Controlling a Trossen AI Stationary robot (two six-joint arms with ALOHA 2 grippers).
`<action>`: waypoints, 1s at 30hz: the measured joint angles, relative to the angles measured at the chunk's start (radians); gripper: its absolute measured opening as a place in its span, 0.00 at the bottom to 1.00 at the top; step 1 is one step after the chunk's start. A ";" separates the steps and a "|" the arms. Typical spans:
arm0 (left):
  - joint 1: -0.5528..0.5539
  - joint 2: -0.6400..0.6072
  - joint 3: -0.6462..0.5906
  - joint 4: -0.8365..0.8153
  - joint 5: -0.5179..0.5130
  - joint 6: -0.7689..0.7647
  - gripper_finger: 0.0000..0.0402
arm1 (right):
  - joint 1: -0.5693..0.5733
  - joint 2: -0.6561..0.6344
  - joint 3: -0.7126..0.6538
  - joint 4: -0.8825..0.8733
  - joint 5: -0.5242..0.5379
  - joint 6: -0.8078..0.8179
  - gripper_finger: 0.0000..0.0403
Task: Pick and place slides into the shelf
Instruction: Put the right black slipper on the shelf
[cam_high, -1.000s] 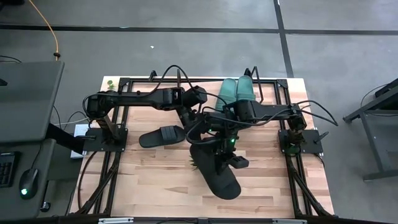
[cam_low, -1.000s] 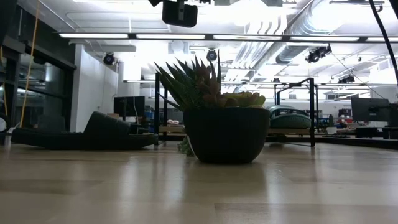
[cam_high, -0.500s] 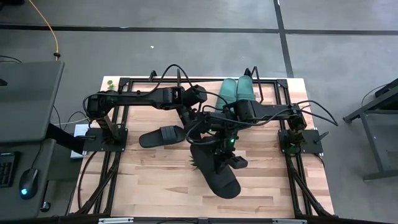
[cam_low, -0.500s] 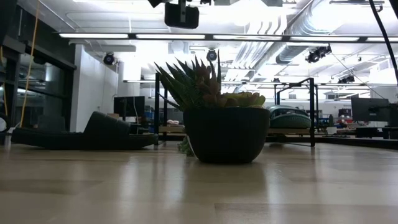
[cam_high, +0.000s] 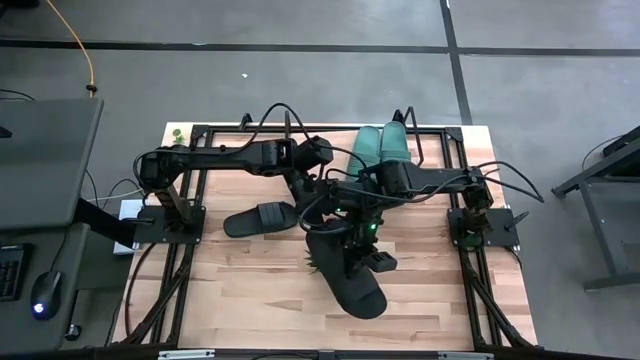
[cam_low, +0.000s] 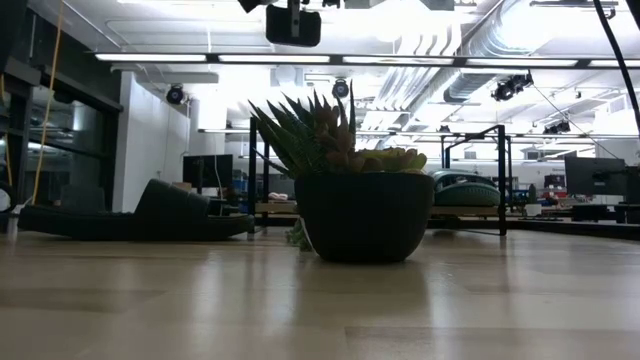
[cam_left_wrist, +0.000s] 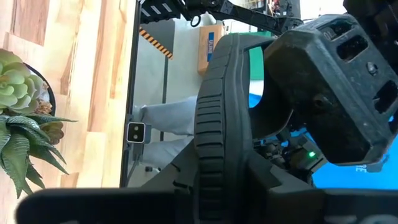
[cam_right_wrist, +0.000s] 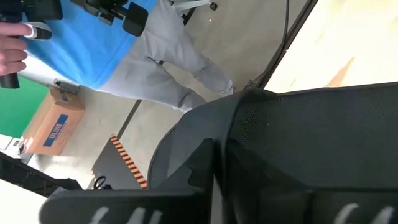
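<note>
A black slide (cam_high: 352, 278) hangs in the air over the table's middle, above the potted plant (cam_low: 362, 215). Both grippers meet at it: my left gripper (cam_high: 320, 218) comes from the far left and my right gripper (cam_high: 354, 238) from the far right, each shut on it. A second black slide (cam_high: 262, 217) lies sole down on the table to the left. Two teal slides (cam_high: 380, 146) rest on the shelf (cam_high: 430, 150) at the far edge. My left gripper has the black slide's ribbed side edge (cam_left_wrist: 214, 134) running back between its fingers, which lie across that edge. They come slanting down from the table's far left. The slide is clear of the table. The pads themselves are hidden by the slide. My right gripper is shut on the same slide, whose black body (cam_right_wrist: 292, 149) fills the space just ahead of its fingers. It slants down from the far right. The slide itself hides the place of contact, so which part it has cannot be told.
The plant's dark pot (cam_high: 316, 262) stands right under the held slide. Black frame bars (cam_high: 190, 220) run along both sides of the table. Bare wood (cam_high: 240, 300) lies at the near left. A person in a blue top (cam_right_wrist: 93, 43) stands beyond the table.
</note>
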 joint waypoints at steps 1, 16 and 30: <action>0.000 0.000 0.000 0.000 0.000 0.000 0.15 | 0.000 0.000 0.000 0.001 0.000 0.000 0.09; -0.001 0.000 0.000 0.000 0.001 0.003 0.14 | -0.049 0.000 0.000 0.000 0.023 0.068 0.43; 0.000 -0.019 0.000 -0.019 -0.010 0.011 0.13 | -0.142 -0.015 0.000 -0.082 -0.001 0.102 0.56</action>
